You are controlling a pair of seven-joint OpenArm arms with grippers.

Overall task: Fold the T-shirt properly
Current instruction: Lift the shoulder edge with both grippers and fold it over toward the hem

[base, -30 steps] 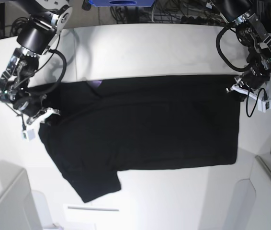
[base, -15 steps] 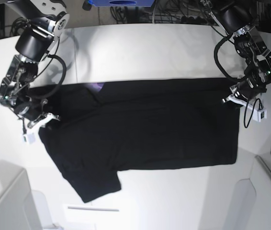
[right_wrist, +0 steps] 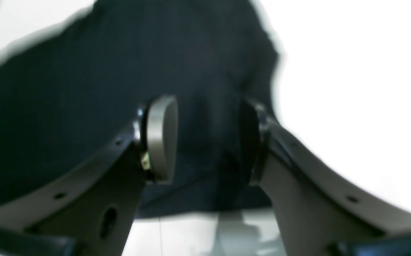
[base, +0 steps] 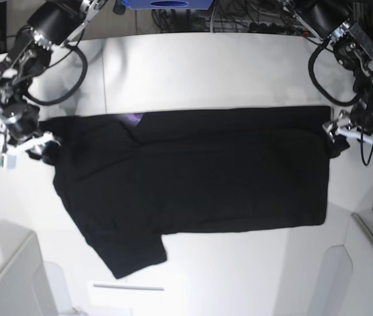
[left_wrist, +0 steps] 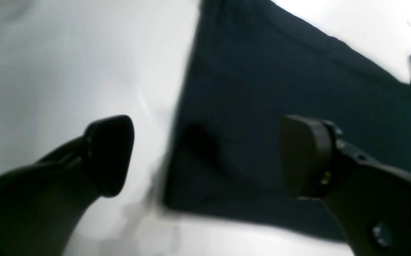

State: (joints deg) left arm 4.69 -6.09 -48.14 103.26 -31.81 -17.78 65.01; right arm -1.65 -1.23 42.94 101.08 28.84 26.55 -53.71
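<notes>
The base view shows the whole T-shirt (base: 186, 178) flat on the table (base: 206, 72); the wrist views show the left gripper (left_wrist: 205, 156) spread wide and the right gripper (right_wrist: 209, 138) parted, both empty.

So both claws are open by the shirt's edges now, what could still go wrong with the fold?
The T-shirt lies folded lengthwise, but one sleeve sticks out at the near side, so the result may end up lopsided. The left gripper straddles the shirt's edge with jaws wide; closing there might catch only one layer. The right gripper hangs over bunched cloth and could drag it askew.
</notes>
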